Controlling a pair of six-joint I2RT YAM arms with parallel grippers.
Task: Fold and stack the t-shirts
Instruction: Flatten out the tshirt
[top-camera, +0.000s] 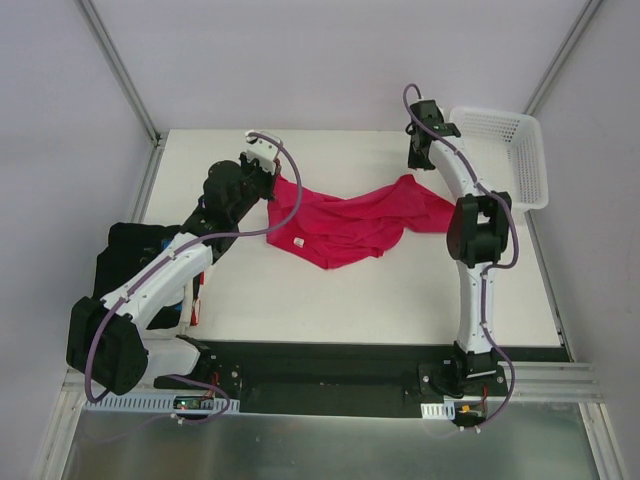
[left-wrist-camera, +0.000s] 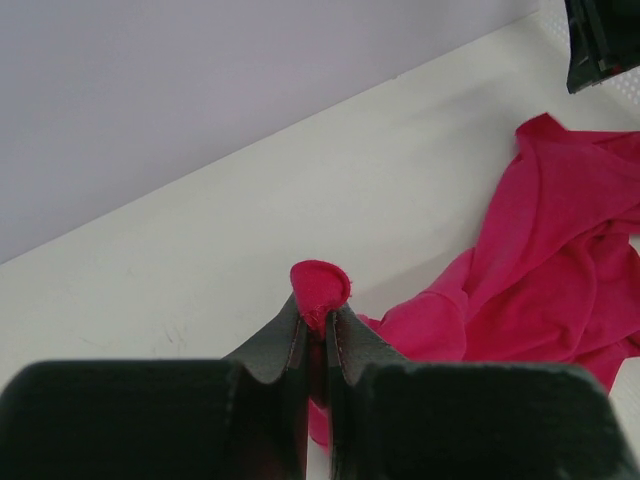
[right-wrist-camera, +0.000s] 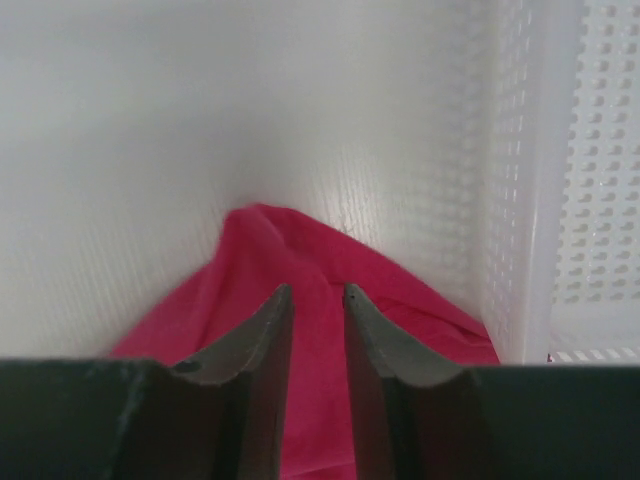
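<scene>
Nearest on the left, at the edge of the white table (top-camera: 400, 300), lies a dark heap: a black t-shirt (top-camera: 125, 262), with red and white cloth edges (top-camera: 195, 305) showing at its near right side. The left arm hides part of it. I cannot tell whether these pieces are folded; they look more like a loose pile than a neat stack.

Farther in, about the middle of the table, the crimson-pink t-shirt (top-camera: 340, 225) is stretched from left to right. It is wrinkled and sags toward the near side, so it is not flat. The left gripper (left-wrist-camera: 318, 312) is clenched on a small fold at the shirt's far left corner, and the cloth pokes out above the fingertips. At the far right end of the shirt, the right gripper (right-wrist-camera: 318, 295) has its jaws a little apart. Pink cloth lies under them but does not look pinched, so I judge this end released.

Farthest on the right stands the white lattice basket (top-camera: 500, 115), just beside the right gripper.

In my judgement the work on this shirt is at an early point: it is only being laid out, no fold is made in it, and the stacking is left to do
</scene>
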